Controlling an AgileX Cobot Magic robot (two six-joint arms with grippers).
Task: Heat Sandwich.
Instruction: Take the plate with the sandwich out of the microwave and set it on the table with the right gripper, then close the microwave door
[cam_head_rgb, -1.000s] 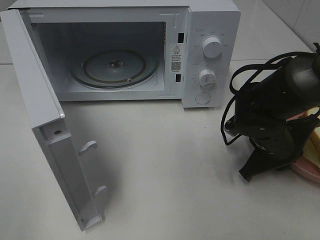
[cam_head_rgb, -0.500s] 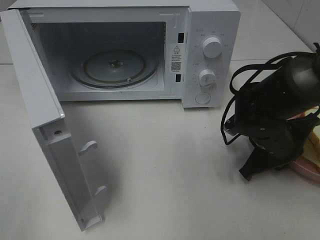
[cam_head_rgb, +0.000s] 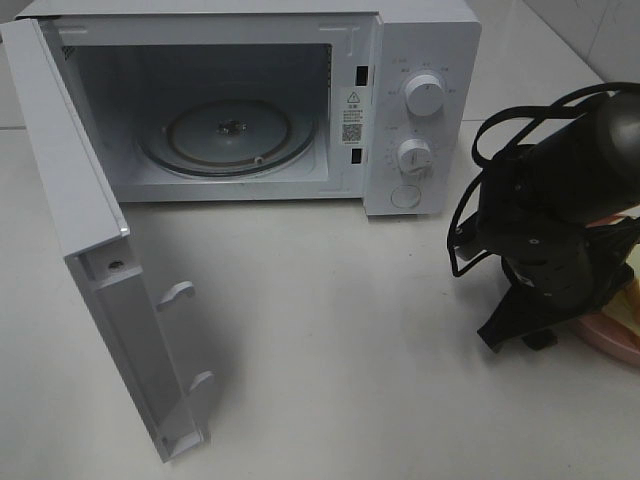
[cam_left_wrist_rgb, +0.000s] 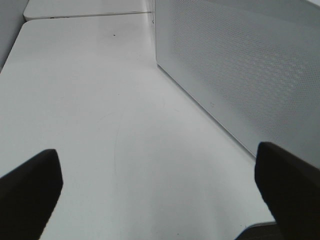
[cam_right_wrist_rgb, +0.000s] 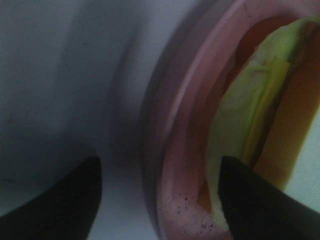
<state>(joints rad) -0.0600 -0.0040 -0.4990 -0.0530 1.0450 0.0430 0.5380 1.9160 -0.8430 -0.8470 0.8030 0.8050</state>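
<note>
Right arm lines up on the plate rim, oven standing open

Nearest us on the right, the black right gripper (cam_right_wrist_rgb: 157, 200) hangs low over the white countertop (cam_head_rgb: 330, 330) with its jaws parted and nothing between them but the rim of the round pink plate (cam_right_wrist_rgb: 172, 150), one finger outside the rim, the other over the square white-bread sandwich with green lettuce and yellow filling (cam_right_wrist_rgb: 260, 115). The sandwich sits on that plate at the right edge of the counter, just beyond the jaws, so this arm is clearly the nearer one. Away on the left, the left gripper (cam_left_wrist_rgb: 160, 195) is spread wide and empty beside the microwave door. Farther back, the white microwave oven (cam_head_rgb: 420, 110) gapes open, its glass turntable (cam_head_rgb: 228, 135) bare.
</note>
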